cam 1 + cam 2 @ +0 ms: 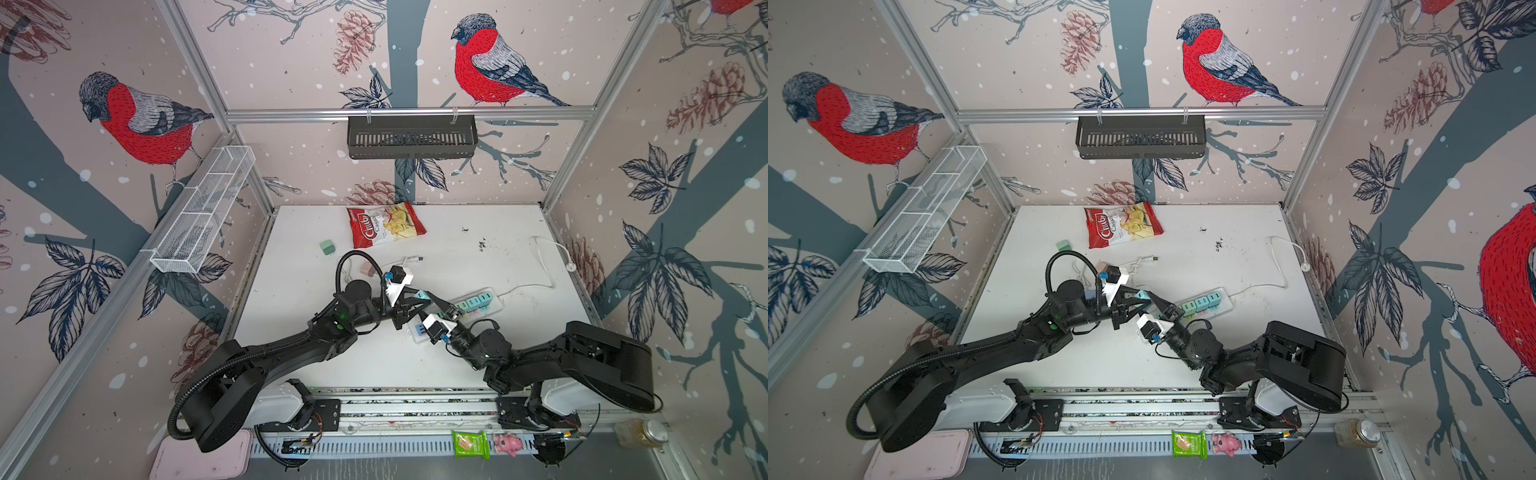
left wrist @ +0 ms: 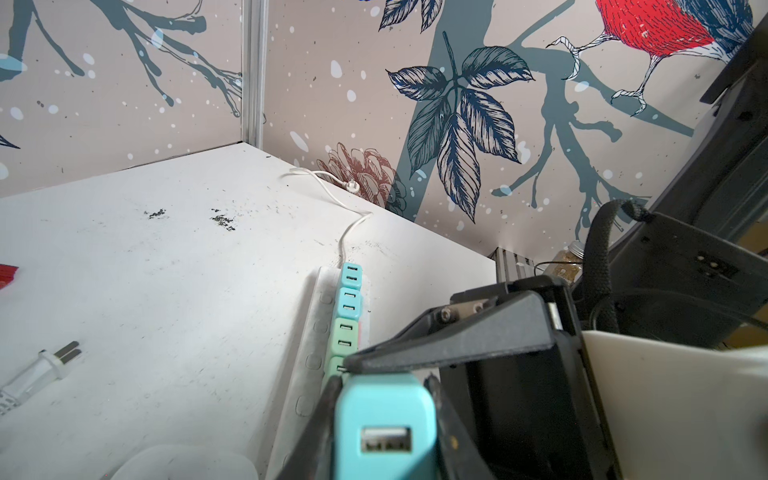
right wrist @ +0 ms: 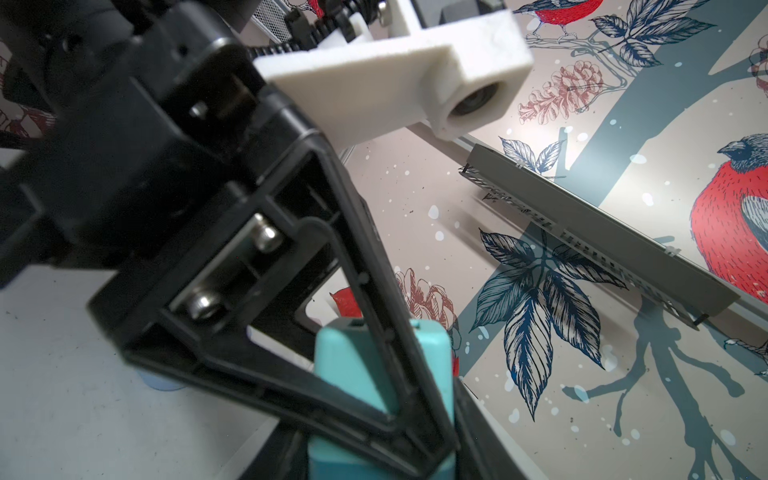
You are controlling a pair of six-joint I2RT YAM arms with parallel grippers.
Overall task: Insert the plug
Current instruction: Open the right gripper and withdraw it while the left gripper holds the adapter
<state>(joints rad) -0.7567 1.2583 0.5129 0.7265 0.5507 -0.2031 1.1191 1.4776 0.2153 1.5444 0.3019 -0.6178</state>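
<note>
**Two arms meeting over the worktop [image 1: 332,353].** One teal plug [image 2: 386,428] is pinched between the fingers of the left gripper [image 1: 421,299]. The right gripper [image 1: 432,303] meets it tip to tip at the same plug. The right gripper is still gripping the plug.

One white power strip [image 2: 309,332] runs on from just beyond the left gripper's fingertips. It carries five seated adaptors [image 2: 350,291], two teal, two green and one blue, and the nearest is partly hidden.

Lying loose, all on the far side of the left gripper:
- one green adaptor [image 1: 328,248]
- one pinkish block [image 1: 368,268]
- one two-pronged cable plug [image 2: 62,357]
- one snack bag [image 1: 386,224]

Only the left wrist view shows the USB port on the held plug's face. Only the top views show the green adaptor and the whole bag. In the right wrist view a finger of the left gripper crosses the plug, and the strip is out of sight.
</note>
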